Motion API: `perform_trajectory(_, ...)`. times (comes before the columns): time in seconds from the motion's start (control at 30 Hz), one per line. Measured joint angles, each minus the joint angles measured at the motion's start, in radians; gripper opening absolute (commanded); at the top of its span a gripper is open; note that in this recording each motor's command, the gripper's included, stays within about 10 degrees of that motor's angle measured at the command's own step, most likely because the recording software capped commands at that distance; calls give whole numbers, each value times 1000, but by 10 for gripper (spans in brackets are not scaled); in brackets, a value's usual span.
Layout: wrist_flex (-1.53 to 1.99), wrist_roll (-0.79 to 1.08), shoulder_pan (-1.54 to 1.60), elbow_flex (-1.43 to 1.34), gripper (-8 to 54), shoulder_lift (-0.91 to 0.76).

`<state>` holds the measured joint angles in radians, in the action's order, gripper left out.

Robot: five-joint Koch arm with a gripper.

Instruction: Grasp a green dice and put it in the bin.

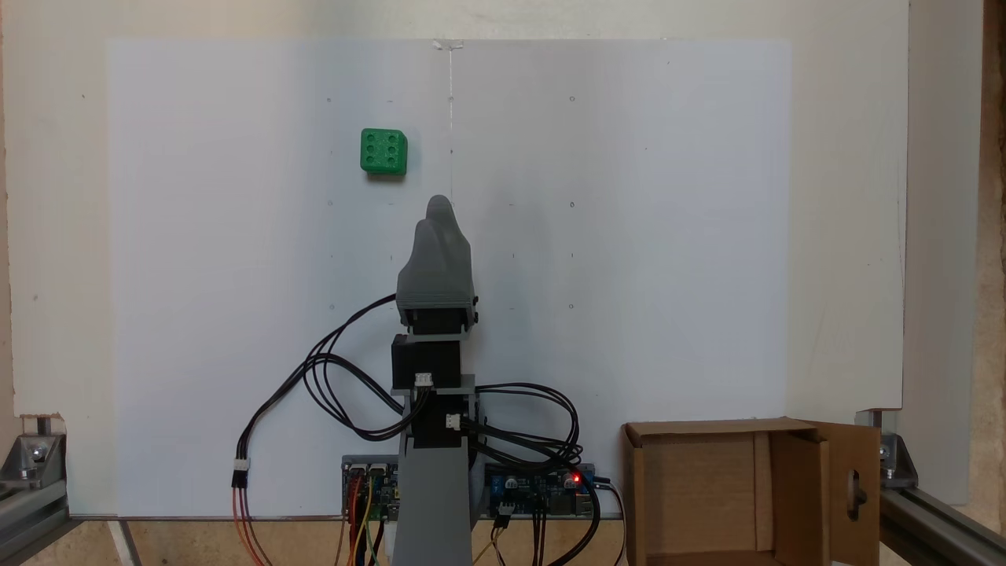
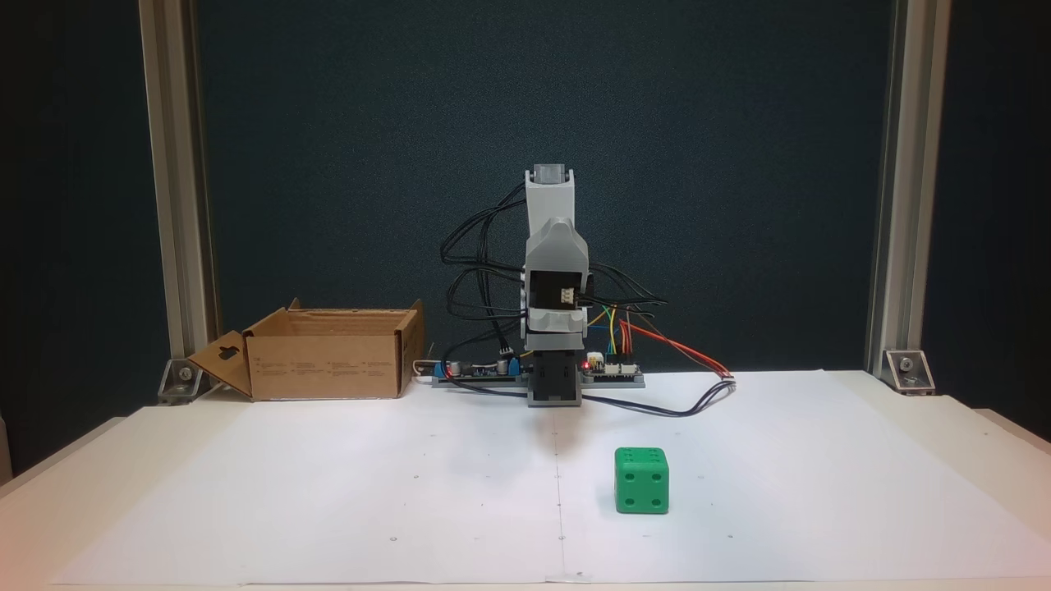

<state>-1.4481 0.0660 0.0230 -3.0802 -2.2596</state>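
While folded over the base, tool [image 1: 438,211] holds nothing | opening unreadable | green dice [image 1: 383,151] apart

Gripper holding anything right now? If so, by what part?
Nothing held. The green dice sits alone on the white sheet, clear of the gripper.

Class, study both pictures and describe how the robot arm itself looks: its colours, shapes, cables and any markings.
The arm is built of grey plastic shells around black blocky motors with small white connectors. Its pincer is a smooth grey shape tapering to a rounded tip. Black cables loop out on both sides; red, orange, yellow and green wires run to circuit boards at the base, where a red light glows. No markings are legible.
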Motion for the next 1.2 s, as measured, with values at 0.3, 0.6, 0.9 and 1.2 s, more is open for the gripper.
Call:
perform_trajectory(0.3,215,-9,-109,0,421,0)
perform_trajectory(0.6,215,-9,-109,0,421,0)
perform_trajectory(0.9,215,-11,-109,0,423,0)
perform_trajectory(1.2,215,-11,-109,0,444,0)
